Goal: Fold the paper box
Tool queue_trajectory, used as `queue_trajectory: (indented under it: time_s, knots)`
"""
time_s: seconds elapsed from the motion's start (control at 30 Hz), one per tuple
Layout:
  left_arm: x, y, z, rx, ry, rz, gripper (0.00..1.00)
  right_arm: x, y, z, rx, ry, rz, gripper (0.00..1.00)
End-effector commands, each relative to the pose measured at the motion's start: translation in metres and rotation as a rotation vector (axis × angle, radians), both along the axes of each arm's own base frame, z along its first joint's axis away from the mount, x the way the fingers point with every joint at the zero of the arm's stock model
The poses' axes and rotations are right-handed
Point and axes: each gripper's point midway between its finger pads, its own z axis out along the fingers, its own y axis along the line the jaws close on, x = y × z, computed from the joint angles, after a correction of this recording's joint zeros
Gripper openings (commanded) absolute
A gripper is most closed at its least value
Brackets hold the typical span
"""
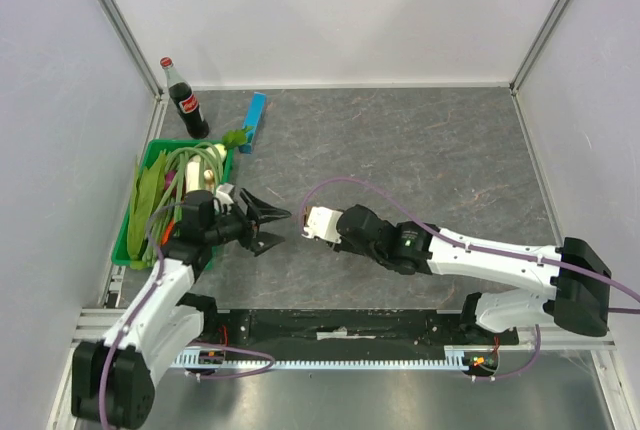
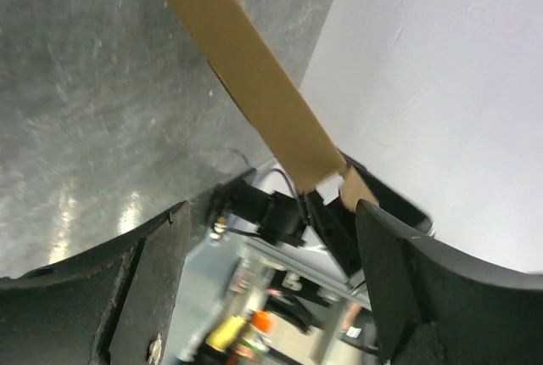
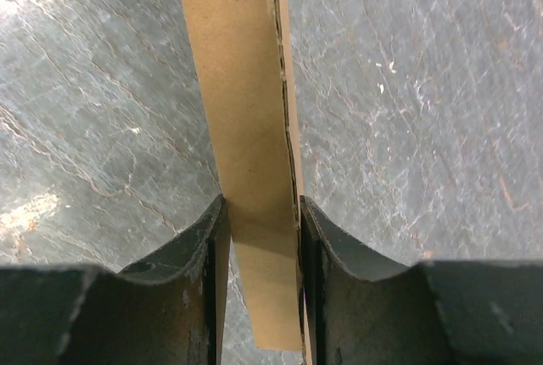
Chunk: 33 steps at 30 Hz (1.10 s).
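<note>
Over the table [image 1: 430, 150], btwn the two arms, the paper box [image 3: 246, 170] is held up off the surface. It sits edge-on to the right wrist cam, so it reads as a narrow brown strip. Right gripper [image 3: 260, 212] is pinched on it near one end, fingers snug on both faces. Left gripper [image 2: 273, 205] faces it w/ jaws wide and nothing in them; the box is near its tips, apparently not touching. Looks like a re-grip or handover step, early in the fold; can't tell if any flap is turned yet. Next move prob. needs the left to close on the free end w/o twisting the thin card.
</note>
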Motion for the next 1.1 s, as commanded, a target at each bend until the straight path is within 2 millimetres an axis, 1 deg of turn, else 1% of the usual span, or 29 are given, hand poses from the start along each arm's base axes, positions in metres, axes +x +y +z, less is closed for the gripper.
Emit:
queue_trajectory:
  time_s: [0.0, 0.03, 0.07, 0.1, 0.13, 0.17, 0.2, 0.23, 0.27, 0.3, 0.33, 0.37, 0.4, 0.43, 0.5, 0.53, 0.57, 0.6, 0.63, 0.67, 0.7, 0.77, 0.8, 0.87, 0.9, 0.97, 1.0, 1.03, 1.07]
  knots:
    - [0.005, 0.03, 0.014, 0.292, -0.313, -0.031, 0.83, -0.001, -0.006, 0.022, 0.058, 0.074, -0.008, 0.18]
    - [0.009, 0.034, 0.025, 0.331, -0.361, -0.023, 0.83, -0.003, -0.006, 0.021, 0.057, 0.094, 0.003, 0.18]
    - [0.012, 0.041, 0.023, 0.39, -0.376, -0.006, 0.81, -0.006, -0.006, 0.019, 0.059, 0.116, 0.015, 0.18]
    - [0.015, 0.044, 0.028, 0.442, -0.461, -0.033, 0.77, -0.003, -0.008, 0.018, 0.064, 0.131, 0.008, 0.17]
    - [0.018, 0.045, 0.039, 0.464, -0.519, -0.037, 0.73, -0.003, -0.008, 0.016, 0.06, 0.15, 0.012, 0.18]
    - [0.023, 0.049, 0.042, 0.504, -0.545, -0.024, 0.7, -0.004, -0.005, 0.015, 0.069, 0.174, 0.024, 0.17]
    - [0.025, 0.05, 0.05, 0.54, -0.596, -0.039, 0.68, 0.0, -0.007, 0.014, 0.074, 0.188, 0.015, 0.18]
    - [0.022, 0.043, 0.054, 0.555, -0.63, -0.069, 0.68, 0.001, -0.005, 0.011, 0.069, 0.202, 0.019, 0.17]
    - [0.027, 0.049, 0.053, 0.633, -0.648, -0.042, 0.68, 0.002, -0.005, 0.01, 0.069, 0.212, 0.023, 0.17]
    - [0.021, 0.036, 0.061, 0.645, -0.699, -0.084, 0.68, 0.006, -0.006, 0.006, 0.067, 0.228, 0.018, 0.18]
    - [0.02, 0.033, 0.062, 0.673, -0.722, -0.086, 0.68, 0.009, -0.006, 0.001, 0.053, 0.244, 0.015, 0.18]
    - [0.027, 0.037, 0.06, 0.753, -0.741, -0.047, 0.69, 0.012, -0.008, -0.002, 0.048, 0.257, 0.007, 0.17]
    - [0.019, 0.017, 0.059, 0.743, -0.807, -0.105, 0.71, 0.017, -0.01, -0.009, 0.046, 0.289, -0.006, 0.18]
    - [0.016, 0.01, 0.055, 0.755, -0.841, -0.135, 0.75, 0.019, -0.012, -0.013, 0.042, 0.306, -0.01, 0.17]
    - [0.007, -0.009, 0.04, 0.726, -0.879, -0.242, 0.78, 0.022, -0.012, -0.021, 0.061, 0.371, -0.003, 0.17]
    - [0.006, -0.018, 0.043, 0.69, -0.903, -0.261, 0.79, 0.024, -0.01, -0.02, 0.074, 0.386, 0.0, 0.17]
    - [0.005, -0.022, 0.036, 0.682, -0.87, -0.287, 0.79, 0.024, -0.009, -0.022, 0.084, 0.412, 0.004, 0.17]
    - [0.008, -0.023, 0.043, 0.681, -0.872, -0.278, 0.8, 0.027, -0.012, -0.025, 0.09, 0.441, -0.006, 0.17]
    - [0.008, -0.021, 0.043, 0.697, -0.853, -0.287, 0.8, 0.026, -0.009, -0.023, 0.109, 0.465, 0.009, 0.17]
    - [0.011, -0.021, 0.049, 0.71, -0.876, -0.289, 0.79, 0.028, -0.01, -0.024, 0.113, 0.474, 0.004, 0.17]
    - [0.012, -0.024, 0.059, 0.697, -0.916, -0.29, 0.79, 0.029, -0.013, -0.028, 0.107, 0.491, -0.009, 0.17]
    - [0.012, -0.032, 0.079, 0.655, -1.022, -0.298, 0.79, 0.032, -0.014, -0.026, 0.111, 0.499, -0.013, 0.17]
    - [0.013, -0.031, 0.087, 0.644, -1.048, -0.281, 0.79, 0.033, -0.015, -0.026, 0.11, 0.504, -0.017, 0.16]
    - [0.012, -0.034, 0.095, 0.618, -1.086, -0.293, 0.8, 0.034, -0.015, -0.024, 0.121, 0.505, -0.018, 0.17]
    - [0.017, -0.035, 0.095, 0.615, -1.078, -0.299, 0.8, 0.036, -0.017, -0.022, 0.124, 0.506, -0.022, 0.17]
    - [0.018, -0.042, 0.094, 0.558, -1.077, -0.345, 0.78, 0.036, -0.016, -0.022, 0.136, 0.521, -0.012, 0.16]
    - [0.025, -0.038, 0.092, 0.552, -1.06, -0.337, 0.75, 0.036, -0.016, -0.023, 0.14, 0.527, -0.013, 0.16]
    - [0.03, -0.038, 0.085, 0.542, -1.035, -0.346, 0.63, 0.036, -0.016, -0.022, 0.148, 0.536, -0.008, 0.16]
    - [0.031, -0.038, 0.085, 0.513, -1.024, -0.357, 0.56, 0.035, -0.015, -0.023, 0.153, 0.548, -0.003, 0.16]
